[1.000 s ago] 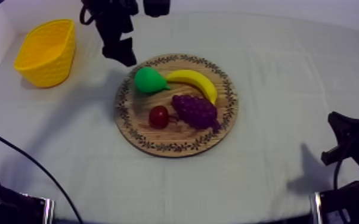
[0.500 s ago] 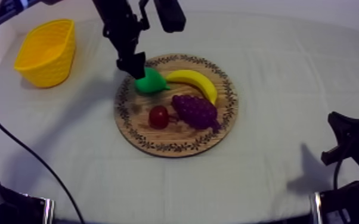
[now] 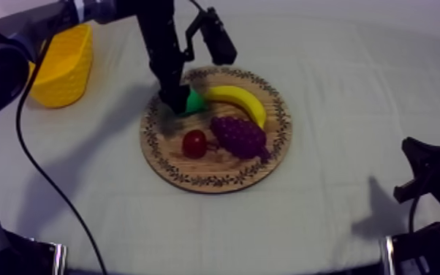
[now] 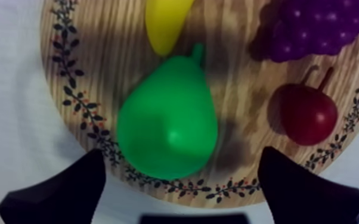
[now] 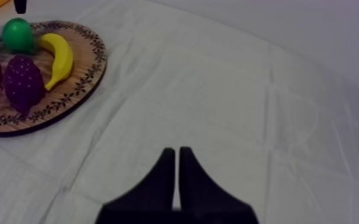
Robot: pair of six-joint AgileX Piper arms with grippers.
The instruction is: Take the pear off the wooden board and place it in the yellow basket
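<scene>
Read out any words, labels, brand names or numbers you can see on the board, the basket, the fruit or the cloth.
None: no word, number or brand mark can be read anywhere.
The wooden board has only a leafy pattern round its rim, no letters.
The yellow basket, pear, banana, grapes and small red fruit are plain.

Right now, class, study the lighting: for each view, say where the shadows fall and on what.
Top view: the left gripper over the pear casts a shadow leftward across the wooden board and cloth. Left wrist view: dark patches lie on the board beside the pear, grapes and small red fruit. Right wrist view: even light, faint crease shading beyond the right gripper.
</scene>
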